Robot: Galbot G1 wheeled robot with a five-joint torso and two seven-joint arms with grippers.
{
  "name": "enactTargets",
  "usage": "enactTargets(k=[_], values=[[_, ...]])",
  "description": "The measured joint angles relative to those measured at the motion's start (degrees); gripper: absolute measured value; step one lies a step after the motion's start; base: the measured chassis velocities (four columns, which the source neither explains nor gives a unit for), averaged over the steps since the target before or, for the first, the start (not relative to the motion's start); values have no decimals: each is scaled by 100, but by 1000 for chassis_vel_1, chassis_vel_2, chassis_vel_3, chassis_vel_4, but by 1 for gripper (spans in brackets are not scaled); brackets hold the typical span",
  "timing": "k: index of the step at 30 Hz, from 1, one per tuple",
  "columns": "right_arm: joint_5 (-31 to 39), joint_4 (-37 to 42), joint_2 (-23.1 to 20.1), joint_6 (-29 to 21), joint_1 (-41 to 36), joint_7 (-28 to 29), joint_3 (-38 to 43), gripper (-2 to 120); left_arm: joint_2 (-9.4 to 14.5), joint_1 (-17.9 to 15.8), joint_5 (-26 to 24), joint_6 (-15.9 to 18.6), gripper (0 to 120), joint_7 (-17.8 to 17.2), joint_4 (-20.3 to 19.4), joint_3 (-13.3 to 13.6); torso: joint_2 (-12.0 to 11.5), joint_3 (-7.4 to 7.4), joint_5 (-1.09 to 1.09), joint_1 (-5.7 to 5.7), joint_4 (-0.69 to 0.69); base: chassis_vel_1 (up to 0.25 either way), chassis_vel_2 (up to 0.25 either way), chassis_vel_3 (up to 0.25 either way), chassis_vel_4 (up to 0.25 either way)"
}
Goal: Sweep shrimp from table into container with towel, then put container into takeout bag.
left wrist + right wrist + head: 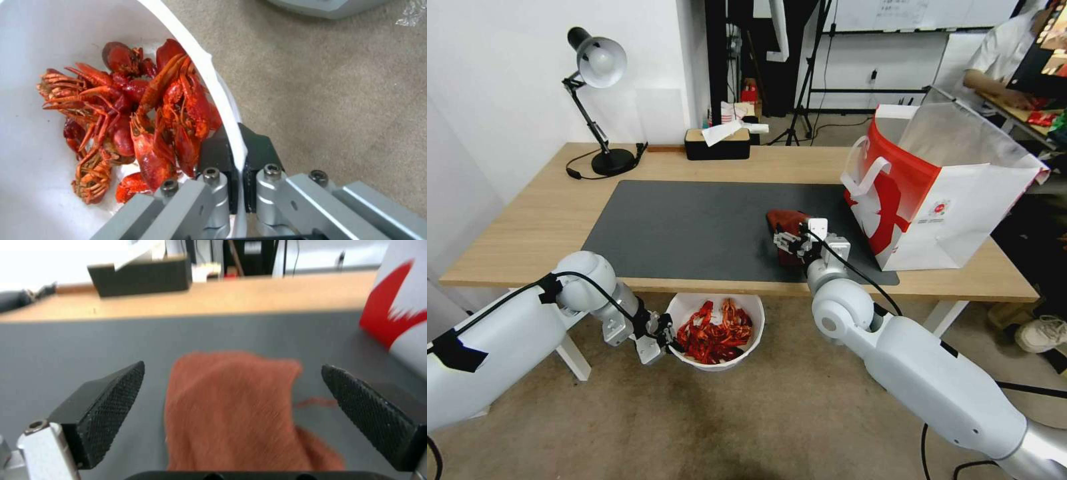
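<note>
At the far left of the table [527, 220] a desk lamp [599, 63] stands off the dark grey mat [694, 227]. Below the table's near edge the left gripper [668, 339] holds the container [747, 313] out over the carpeted floor — its jaws are pinched tight on the thin white rim [222, 96], one finger [216, 151] inside the wall and the other outside. The shrimp [715, 331] lie heaped inside the container, glossy red-orange, claws tangled. A black tissue box [718, 144] sits at the table's back edge. Further right, the right gripper [792, 241] hovers low over the mat with its jaws spread wide, gripping nothing; the towel [231, 413] lies crumpled on the mat between the two textured pads [111, 400], touching neither. At the right end stands the takeout bag [960, 213], upright and open-topped, its red panel facing the towel.
</note>
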Motion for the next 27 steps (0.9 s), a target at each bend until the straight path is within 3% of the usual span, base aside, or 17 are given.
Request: enactTargets(k=[8,14,19,20,25,27], values=[[-1034,362,-262,904,-672,-684,500,100,-29,43,7,0,0,0,-17,-8,0,0,0,0,0,0,0,0,0],[-1794,968,-385,1672,-2012,-1322,1382,100,-5,148,17,-11,0,0,-51,-108,1,-1,0,-1,0,0,0,0,0],[-2657,1265,-47,2317,-3540,-1639,2236,100,14,241,29,-29,0,1,-94,-175,1,-1,0,-1,-2,0,0,0,0],[-2657,1265,-47,2317,-3540,-1639,2236,100,14,241,29,-29,0,1,-94,-175,1,-1,0,-1,-2,0,0,0,0],[-3696,1340,627,2992,-5103,-1703,2964,100,32,257,32,-31,0,2,-146,-178,1,-1,0,-1,-3,0,0,0,0],[-3803,1325,726,3136,-5349,-1703,3053,100,36,265,34,-32,0,2,-153,-177,2,-1,-1,-2,-4,0,0,0,0]])
